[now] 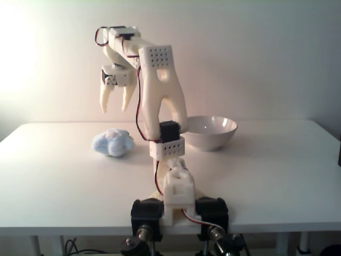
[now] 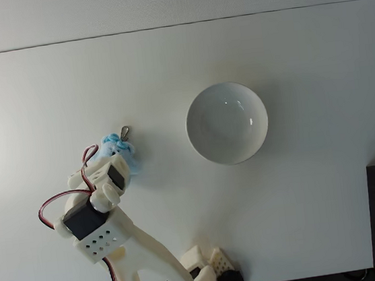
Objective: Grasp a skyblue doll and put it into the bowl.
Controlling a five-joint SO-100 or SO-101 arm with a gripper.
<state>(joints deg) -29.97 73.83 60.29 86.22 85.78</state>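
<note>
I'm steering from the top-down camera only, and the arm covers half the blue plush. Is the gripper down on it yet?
Observer: No. In the front fixed view the gripper hangs well above the skyblue doll, with clear air between them.
Operator: Are its fingers open or closed?
Observer: Open. Both fingers point down, with a gap between the tips.
</note>
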